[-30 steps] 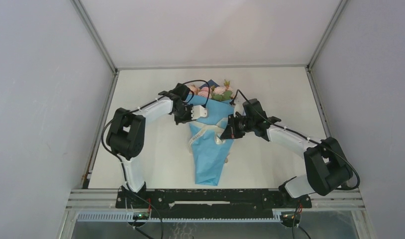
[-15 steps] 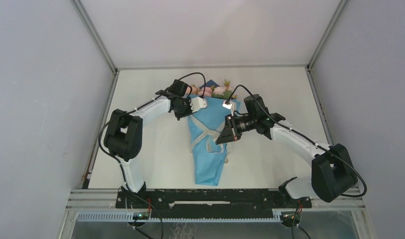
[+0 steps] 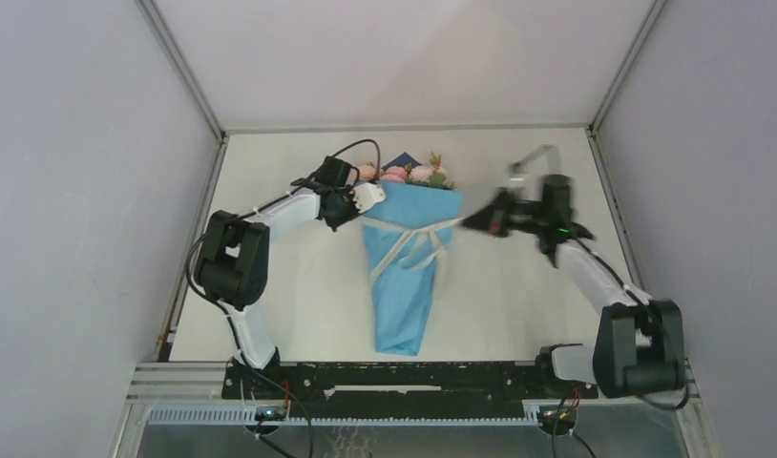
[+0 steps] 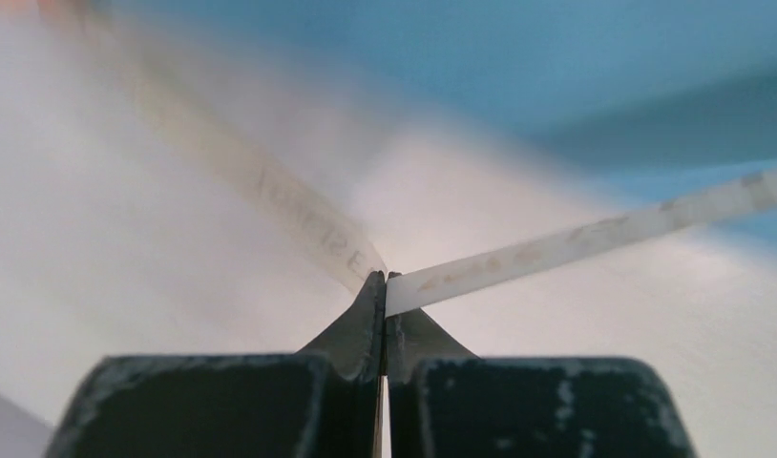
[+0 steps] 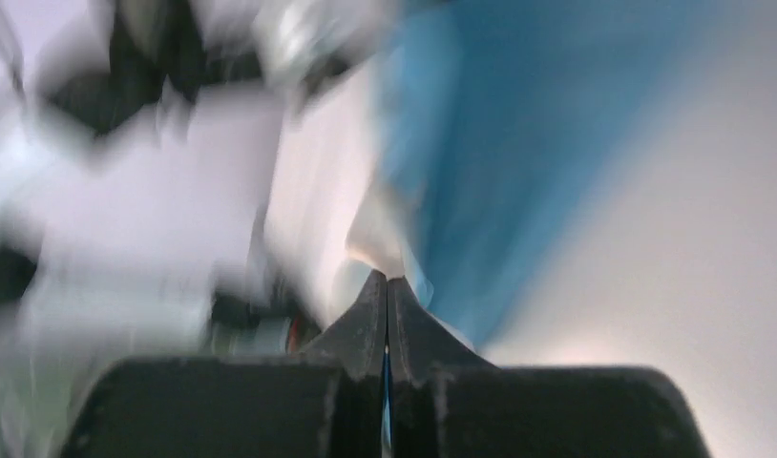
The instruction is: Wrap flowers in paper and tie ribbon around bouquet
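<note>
Since the frame a second earlier, the arms are seen drawn apart: the right gripper (image 3: 472, 222), then over the middle of the cone, is now found off its 3 o'clock edge, and the left gripper (image 3: 354, 214) is still at the 9 o'clock edge. The ribbon (image 3: 410, 229), slack and looped before, is now stretched across the upper part of the bouquet (image 3: 404, 296) between the two grippers, with two tails left trailing toward 6 o'clock over the paper (image 3: 389, 329).

The bouquet is laid flat at the middle of the table (image 3: 299, 305), with the flowers (image 3: 404, 174) at the 12 o'clock end and the cone's point at 6 o'clock.

In the left wrist view the left gripper (image 4: 385, 286) is clenched on the ribbon (image 4: 556, 243). One strand is led off toward 2 o'clock and another (faintly lettered) toward 10 o'clock, with the blue paper (image 4: 576, 67) blurred beyond. In the right wrist view (heavily smeared by motion) the right gripper (image 5: 387, 286) is pressed shut, a pale scrap of ribbon is caught at its tips, and the paper (image 5: 528, 143) is seen toward 1 o'clock.
</note>
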You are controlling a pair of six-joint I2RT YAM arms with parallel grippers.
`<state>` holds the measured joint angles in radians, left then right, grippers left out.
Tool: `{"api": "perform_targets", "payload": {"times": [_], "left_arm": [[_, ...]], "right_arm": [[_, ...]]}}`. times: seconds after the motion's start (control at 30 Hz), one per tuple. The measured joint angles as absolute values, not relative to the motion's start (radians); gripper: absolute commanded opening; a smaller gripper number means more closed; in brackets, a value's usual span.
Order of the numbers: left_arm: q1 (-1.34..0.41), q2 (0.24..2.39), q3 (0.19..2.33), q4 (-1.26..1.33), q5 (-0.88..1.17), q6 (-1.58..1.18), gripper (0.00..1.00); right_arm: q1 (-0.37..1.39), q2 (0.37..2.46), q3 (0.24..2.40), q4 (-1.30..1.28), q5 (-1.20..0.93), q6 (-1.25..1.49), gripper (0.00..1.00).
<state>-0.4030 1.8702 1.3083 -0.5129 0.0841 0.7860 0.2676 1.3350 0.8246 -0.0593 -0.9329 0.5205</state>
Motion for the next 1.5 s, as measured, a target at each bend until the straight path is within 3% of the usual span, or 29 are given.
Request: {"api": "perform_targets", "payload": {"times": [0.13,0.23,0.4,0.87,1.07,1.2,1.23,1.3,1.33,1.4,1.5], "left_arm": [[-0.246,1.799,1.127,-0.403,-0.039,0.767,0.0],[-0.056,1.765,1.022,-0.348,-0.092,0.758,0.0],[0.147,1.712,0.997,-0.303,-0.134,0.751,0.0],[0.193,1.719,1.048,-0.318,-0.162,0.759,0.0],[0.17,1.701,1.151,-0.5,-0.089,0.741,0.0],[0.005,1.647,1.269,-0.673,0.049,0.704,0.01],[-0.052,1.64,1.317,-0.707,0.093,0.694,0.1],[-0.139,1.636,1.41,-0.768,0.173,0.683,0.47],[-0.184,1.636,1.468,-0.815,0.221,0.675,0.57],[-0.237,1.636,1.541,-0.886,0.288,0.69,0.66],[-0.307,1.636,1.606,-0.97,0.381,0.712,0.71]], "right_arm": [[-0.42,1.196,0.561,0.089,-0.789,0.703,0.0],[-0.635,1.144,0.423,0.073,-0.69,0.756,0.0],[-0.645,1.125,0.379,0.04,-0.697,0.773,0.0],[-0.559,1.126,0.454,-0.059,-0.654,0.683,0.0],[-0.223,1.126,0.616,-0.119,-0.512,0.585,0.0],[-0.008,1.122,0.776,-0.163,-0.488,0.518,0.0],[0.047,1.12,0.822,-0.181,-0.492,0.501,0.0],[0.128,1.118,0.889,-0.207,-0.5,0.472,0.0],[0.171,1.118,0.925,-0.217,-0.508,0.457,0.0],[0.25,1.118,0.991,-0.223,-0.53,0.442,0.0],[0.318,1.114,1.043,-0.201,-0.587,0.446,0.0]]}}
